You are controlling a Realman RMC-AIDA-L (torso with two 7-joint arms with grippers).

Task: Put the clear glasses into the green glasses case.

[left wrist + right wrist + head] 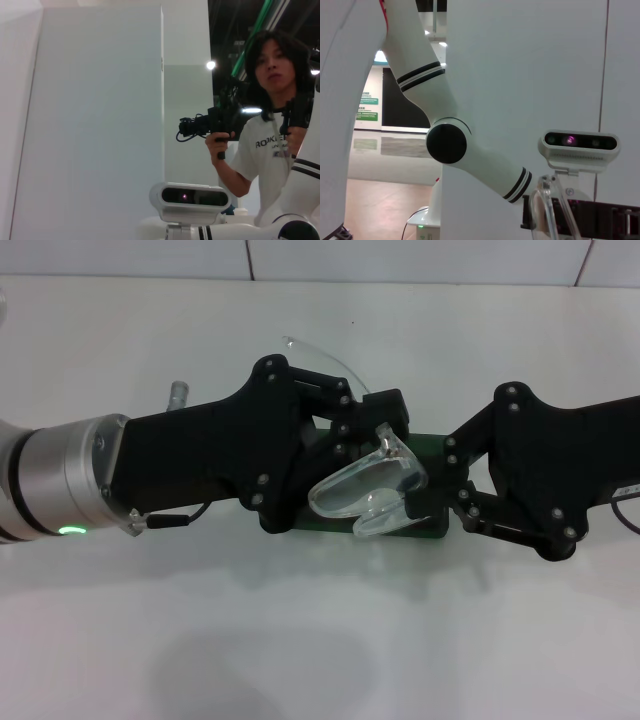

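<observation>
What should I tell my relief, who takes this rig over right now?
Left end effector: shut on the clear glasses, holding them above the green glasses case.
Right end effector: at the case's right end; also shut on the clear glasses.
Case: on the white table, mostly hidden under both arms.
Done: glasses picked up and brought over the case.
Left: lower the glasses into the case and release.

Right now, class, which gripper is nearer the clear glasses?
Neither; both are on them. The left gripper is at the clear glasses, apparently holding them above the green glasses case; the right gripper is shut on them too, at the case's end.
</observation>
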